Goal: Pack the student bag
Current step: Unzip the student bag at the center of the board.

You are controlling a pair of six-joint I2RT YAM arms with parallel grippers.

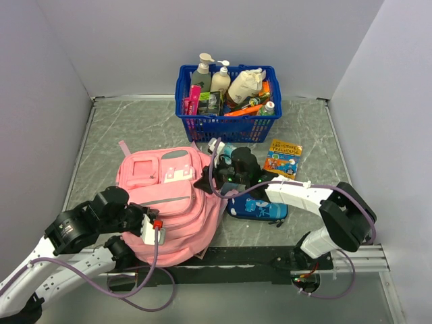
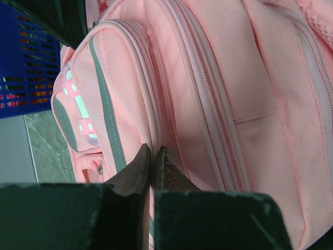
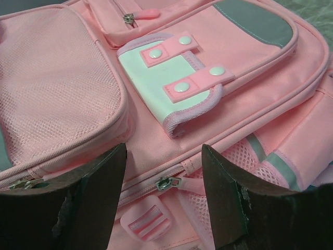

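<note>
The student bag [image 1: 172, 196], a big soft pink backpack, lies front-up on the table's near left. My left gripper [image 1: 143, 224] sits at its front pocket. Seen from the left wrist, that gripper [image 2: 153, 150] is shut, and a pink seam of the student bag [image 2: 234, 78] runs in between its tips. My right gripper [image 1: 206, 181] reaches in from the right. The right wrist view has that gripper [image 3: 164, 147] open just above the student bag [image 3: 62, 83], with a metal zip pull [image 3: 169, 183] between its fingers, untouched.
A blue basket [image 1: 226, 108] of bottles and tubes stands at the back, also at the left wrist view's left edge as a blue basket [image 2: 21, 67]. A picture book [image 1: 283, 158] and a blue pencil case [image 1: 260, 208] lie right of the bag. Grey walls enclose the table.
</note>
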